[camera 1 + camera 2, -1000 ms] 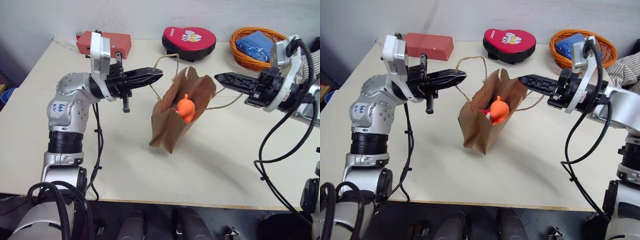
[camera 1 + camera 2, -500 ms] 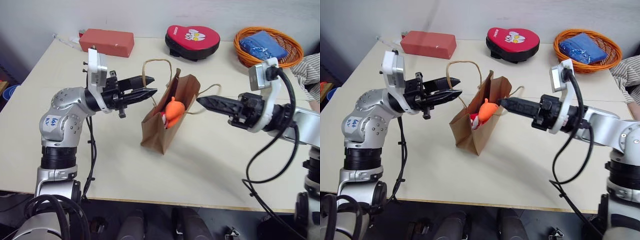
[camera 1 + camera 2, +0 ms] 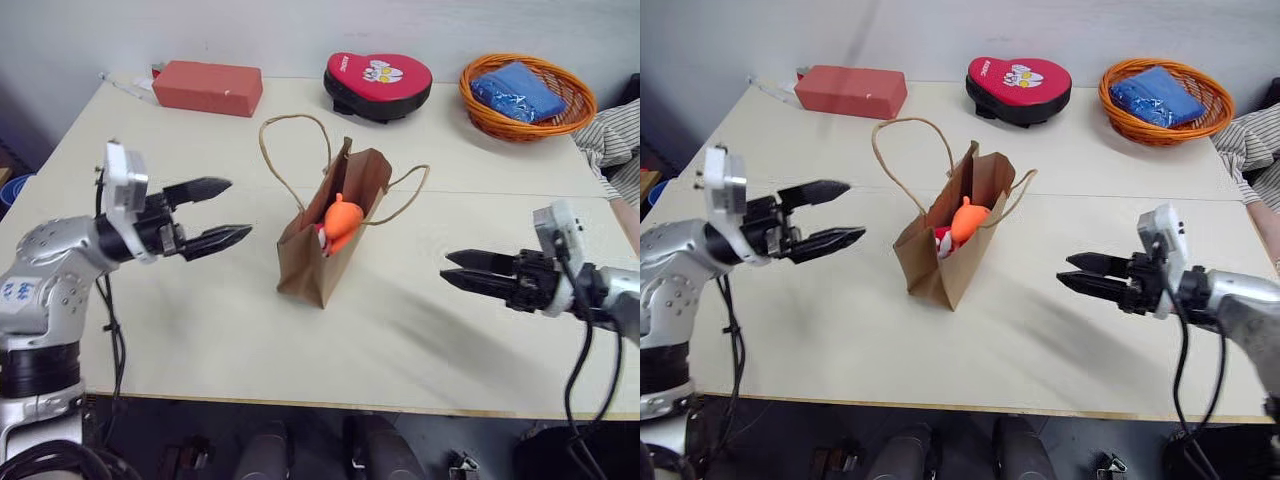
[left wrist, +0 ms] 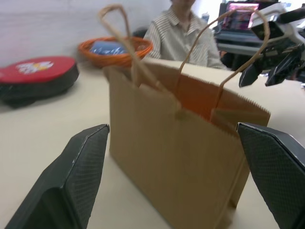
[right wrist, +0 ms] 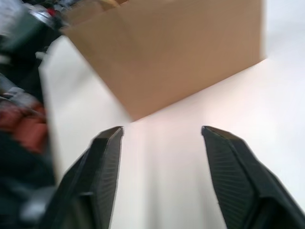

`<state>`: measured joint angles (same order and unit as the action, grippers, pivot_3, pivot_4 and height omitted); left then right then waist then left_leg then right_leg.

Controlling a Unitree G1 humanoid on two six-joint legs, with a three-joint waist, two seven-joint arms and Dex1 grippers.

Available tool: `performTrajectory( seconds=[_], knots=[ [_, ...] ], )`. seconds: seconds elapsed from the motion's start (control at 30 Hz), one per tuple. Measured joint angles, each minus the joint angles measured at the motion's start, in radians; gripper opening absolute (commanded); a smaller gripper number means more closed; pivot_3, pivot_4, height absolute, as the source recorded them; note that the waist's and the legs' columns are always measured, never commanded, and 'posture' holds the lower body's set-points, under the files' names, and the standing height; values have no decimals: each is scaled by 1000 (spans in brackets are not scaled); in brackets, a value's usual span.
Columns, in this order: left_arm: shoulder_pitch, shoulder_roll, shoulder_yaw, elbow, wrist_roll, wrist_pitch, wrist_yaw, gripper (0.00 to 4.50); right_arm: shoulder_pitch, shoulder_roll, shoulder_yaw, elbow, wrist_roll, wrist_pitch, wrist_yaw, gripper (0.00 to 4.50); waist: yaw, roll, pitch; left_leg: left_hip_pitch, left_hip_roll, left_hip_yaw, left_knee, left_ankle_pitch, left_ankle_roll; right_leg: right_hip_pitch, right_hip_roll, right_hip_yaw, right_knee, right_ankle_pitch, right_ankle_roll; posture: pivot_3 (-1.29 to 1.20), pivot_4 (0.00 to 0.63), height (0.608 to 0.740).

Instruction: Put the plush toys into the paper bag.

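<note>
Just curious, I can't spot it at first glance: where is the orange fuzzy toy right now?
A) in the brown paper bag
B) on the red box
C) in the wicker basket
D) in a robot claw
A: the orange plush toy sits inside the open paper bag.

Head cameras look down; wrist cameras flank the shared paper bag [image 3: 330, 225].

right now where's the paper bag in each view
Left eye: paper bag at table centre, orange toy in its mouth.
Right eye: centre, slightly left.
Left wrist: close up, between the fingers.
Right wrist: brown wall across the top.
Shared landmark: red heart pad, also in left wrist.
</note>
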<state>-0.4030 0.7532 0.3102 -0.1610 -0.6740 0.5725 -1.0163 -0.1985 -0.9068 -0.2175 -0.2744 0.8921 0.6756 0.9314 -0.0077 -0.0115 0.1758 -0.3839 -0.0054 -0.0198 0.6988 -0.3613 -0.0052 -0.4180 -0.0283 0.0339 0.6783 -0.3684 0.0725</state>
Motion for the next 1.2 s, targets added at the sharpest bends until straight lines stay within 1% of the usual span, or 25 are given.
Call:
performTrajectory(
  seconds=[0.07, 0.1, 0.13, 0.17, 0.27, 0.33, 0.5, 0.63, 0.9, 1.1, 1.2],
  knots=[
    [86, -9, 14, -77, -33, 36, 29, 4500, 8, 49, 72, -45, -98, -97, 13, 775, 3, 0, 0, 0, 0, 0, 0, 0, 0, 0, 0, 0, 0, 0, 0, 0, 150, 740],
    [117, -26, 20, -122, -49, 53, 55, 4500, 9, 77, 109, -70, -141, -136, 14, 381, 4, 0, 0, 0, 0, -1, 0, 0, 0, 0, 0, 0, 1, 0, 0, 0, 150, 740],
    [150, -62, 23, -183, -73, 72, 96, 4500, 4, 134, 155, -102, -184, -177, 3, 91, 6, 0, 0, 0, 0, -1, 0, 0, 0, 1, 0, -1, 0, 0, 0, 0, 150, 740],
    [158, -83, 13, -214, -86, 82, 115, 4500, 0, 167, 189, -122, -202, -196, -3, 36, 9, -1, 0, -1, 0, -1, 1, 0, 0, 1, -1, -1, 0, 0, 0, 0, 150, 740],
    [185, -143, -20, -311, -109, 104, 210, 4500, -28, 282, 268, -150, -289, -271, -55, 36, 8, -1, 0, 0, -1, -1, 1, 0, 0, 2, -1, -1, 0, 0, 0, 0, 150, 740],
    [198, -189, -58, -351, -107, 103, 267, 4500, -44, 331, 306, -149, -347, -306, -87, 36, 6, -1, 0, 2, -1, -1, 1, 0, 0, 3, -1, -1, -1, 0, 0, 0, 150, 740],
    [198, -246, -143, -368, -58, 88, 356, 4500, -80, 400, 373, -119, -443, -348, -120, 36, 3, -1, 0, 6, -1, 0, 0, 0, -1, 5, 0, 0, 0, 0, 0, 0, 150, 740],
    [150, -307, -203, -336, -1, 46, 405, 4500, -129, 452, 406, -60, -518, -396, -143, 36, 2, -1, 0, 9, -1, 0, -1, 0, -1, 7, 0, 0, 0, 0, 0, 0, 150, 740],
    [105, -386, -300, -284, 99, 14, 491, 4500, -146, 503, 461, 11, -599, -450, -145, 36, 2, -1, 0, 9, -1, 0, -1, 0, -1, 7, 0, 0, 0, 0, 0, 0, 150, 740],
    [106, -388, -314, -255, 164, 8, 539, 4500, -145, 506, 460, 14, -616, -457, -145, 36, 1, -1, 0, 10, -1, 0, -1, 0, -2, 7, 0, 0, 0, 0, 0, 0, 150, 740],
    [135, -390, -319, -261, 172, 7, 547, 3907, -143, 506, 456, 14, -616, -457, -145, 0, 1, -1, 0, 10, -1, 0, -1, 0, -2, 7, 0, 0, 0, 0, 0, 0, 150, 740]
  ],
)
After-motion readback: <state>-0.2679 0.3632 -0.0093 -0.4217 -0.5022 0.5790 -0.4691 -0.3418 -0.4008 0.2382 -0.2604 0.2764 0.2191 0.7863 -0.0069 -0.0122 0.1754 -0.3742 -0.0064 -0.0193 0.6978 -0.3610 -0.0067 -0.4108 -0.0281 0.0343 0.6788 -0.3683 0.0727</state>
